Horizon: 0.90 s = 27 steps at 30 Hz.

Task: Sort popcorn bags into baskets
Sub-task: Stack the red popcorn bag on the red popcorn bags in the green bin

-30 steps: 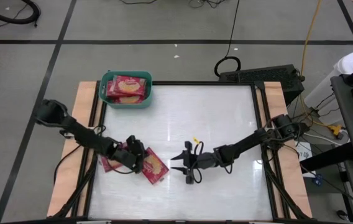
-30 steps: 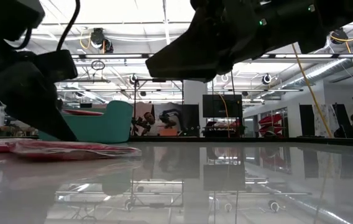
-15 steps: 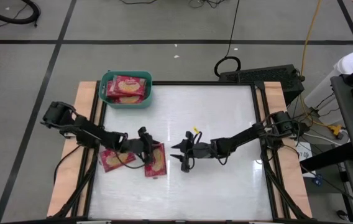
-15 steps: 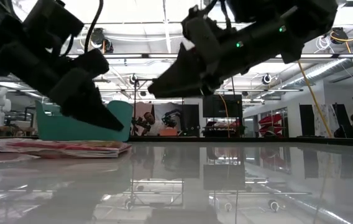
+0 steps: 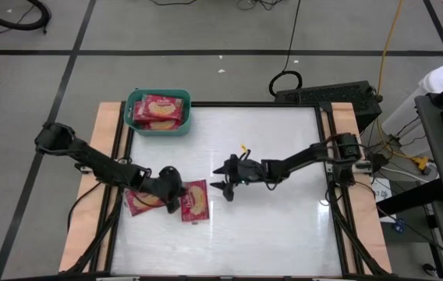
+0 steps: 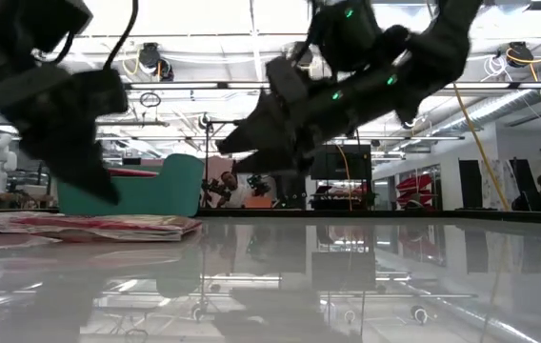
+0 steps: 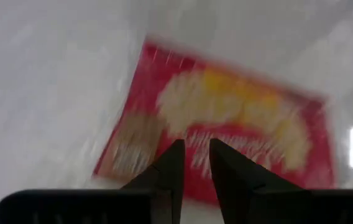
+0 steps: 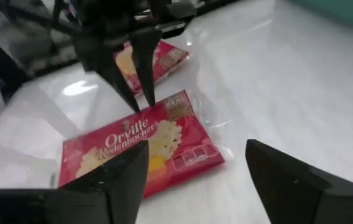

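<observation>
One red popcorn bag [image 5: 194, 200] lies flat on the white table, picture side up, also in the right wrist view [image 8: 145, 149]. A second bag [image 5: 137, 201] lies to its left, partly under my left arm. The teal basket [image 5: 157, 112] at the far left holds more bags. My left gripper [image 5: 171, 190] hovers just above the first bag's left edge, its fingers [image 7: 175, 163] a narrow gap apart with nothing between them. My right gripper [image 5: 225, 178] stands wide open right of that bag, off the table, pointing at it.
Wooden rails [image 5: 111, 140] run along the table's left and right sides. The white tabletop [image 5: 284, 226] shows bare to the right of and nearer than the bags. The basket [image 6: 156, 189] stands behind the bags in the low view.
The nearer bag has turned from slanted to square with the table while my left gripper swept toward the right over it. My left gripper then drew back toward the left edge and rose a little. My right gripper has gone toward the far edge, rolled, and opened wider.
</observation>
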Motion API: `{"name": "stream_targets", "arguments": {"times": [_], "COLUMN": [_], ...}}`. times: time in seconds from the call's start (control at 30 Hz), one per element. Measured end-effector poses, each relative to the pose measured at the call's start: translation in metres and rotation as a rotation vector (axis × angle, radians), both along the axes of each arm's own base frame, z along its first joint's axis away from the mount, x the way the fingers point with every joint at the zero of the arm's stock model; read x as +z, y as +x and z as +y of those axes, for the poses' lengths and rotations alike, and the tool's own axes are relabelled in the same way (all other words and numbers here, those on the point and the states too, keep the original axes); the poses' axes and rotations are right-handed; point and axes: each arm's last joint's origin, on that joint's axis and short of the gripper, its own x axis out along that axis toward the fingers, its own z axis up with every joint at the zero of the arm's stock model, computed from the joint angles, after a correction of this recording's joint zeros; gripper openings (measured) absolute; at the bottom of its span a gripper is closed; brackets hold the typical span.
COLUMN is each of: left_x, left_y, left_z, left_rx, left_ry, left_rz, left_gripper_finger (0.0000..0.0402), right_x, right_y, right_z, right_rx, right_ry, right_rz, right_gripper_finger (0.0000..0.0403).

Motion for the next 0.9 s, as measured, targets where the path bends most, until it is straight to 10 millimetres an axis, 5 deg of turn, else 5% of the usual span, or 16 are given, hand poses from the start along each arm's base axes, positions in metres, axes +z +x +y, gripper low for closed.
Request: {"name": "stream_targets", "arguments": {"times": [0.27,0.5,0.9], "left_x": [-0.015,-0.021,-0.025], "left_y": [-0.004,0.002,0.007], "left_z": [0.004,0.006,0.005], "left_rx": [0.014,0.031,0.067], "left_ry": [0.025,0.046,0.055], "left_rz": [0.139,0.127,0.097], "left_gripper_finger": [0.0078,0.0078,0.0078], "right_x": [-0.024,-0.043,-0.036], "right_y": [0.040,0.066,0.064], "right_z": [-0.011,-0.024,-0.001], "right_rx": [-0.009,-0.082,0.081], "right_ry": [0.265,0.330,0.349], "right_rz": [0.034,0.126,0.198], "right_gripper_finger": [0.0282,0.0283,0.0225]}}
